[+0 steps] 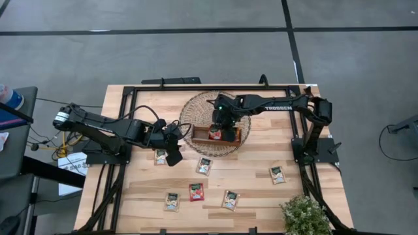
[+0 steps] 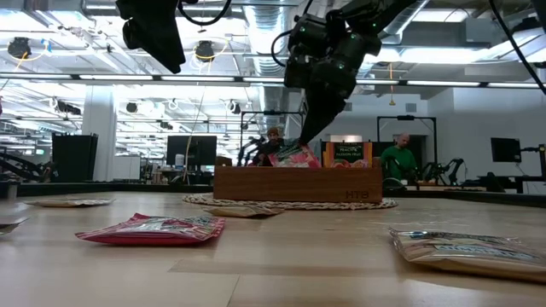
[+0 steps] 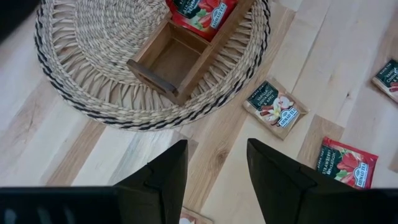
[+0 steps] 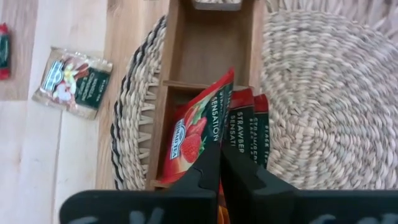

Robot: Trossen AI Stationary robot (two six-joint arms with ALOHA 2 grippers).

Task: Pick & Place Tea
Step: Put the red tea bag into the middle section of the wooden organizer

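The right gripper [image 4: 219,177] is pinching a red strawberry tea sachet [image 4: 198,134] between closed fingers, standing it in the wooden tray [image 1: 217,135] beside other red sachets already filed there. Six sachets [image 1: 204,166] are waiting on the table [image 1: 248,189], so the job looks partly done. The left gripper [image 3: 216,180] is hovering open beside the wicker mat [image 3: 93,68]. Only the low view is showing people in the room behind.

We see a light wooden table [image 1: 261,196] carrying a round wicker mat [image 1: 196,108], six loose tea sachets [image 1: 196,191], and a small green plant [image 1: 305,215].
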